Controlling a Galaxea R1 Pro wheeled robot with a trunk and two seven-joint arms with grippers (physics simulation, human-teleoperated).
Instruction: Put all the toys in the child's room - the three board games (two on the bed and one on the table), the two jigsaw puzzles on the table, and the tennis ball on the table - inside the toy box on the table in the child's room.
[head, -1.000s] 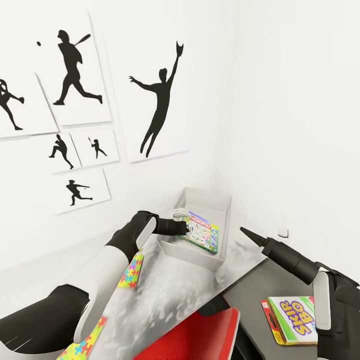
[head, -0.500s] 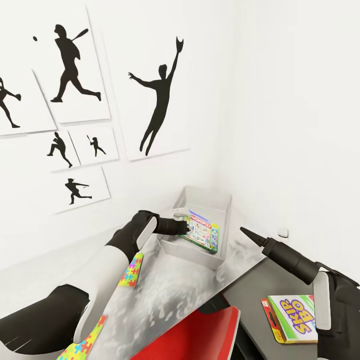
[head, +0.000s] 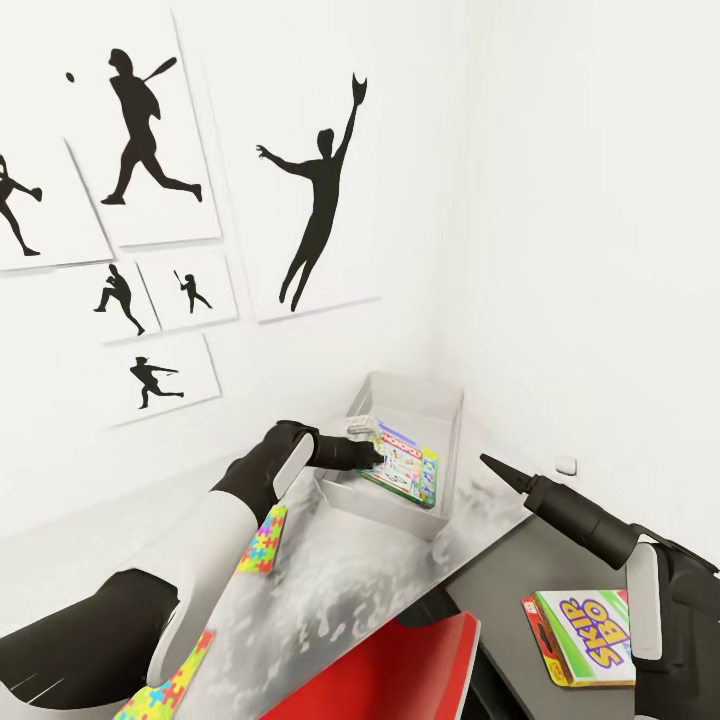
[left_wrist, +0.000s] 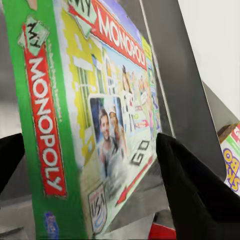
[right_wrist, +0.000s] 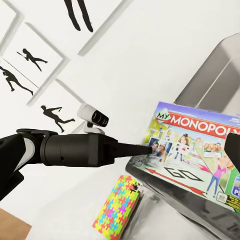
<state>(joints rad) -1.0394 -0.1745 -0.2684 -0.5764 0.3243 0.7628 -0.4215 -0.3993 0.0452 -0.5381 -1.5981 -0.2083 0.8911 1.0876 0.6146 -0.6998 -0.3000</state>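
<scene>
Over toy box (head: 440, 410), left gripper (head: 375, 455) pinching Monopoly game (head: 403, 468)

Two board games show, a Monopoly box (head: 403, 468) and a Skip-Bo box (head: 588, 636), with two jigsaw puzzles (head: 262, 541) (head: 172, 683), one toy box (head: 430, 400), and six silhouette posters (head: 310, 190).
</scene>
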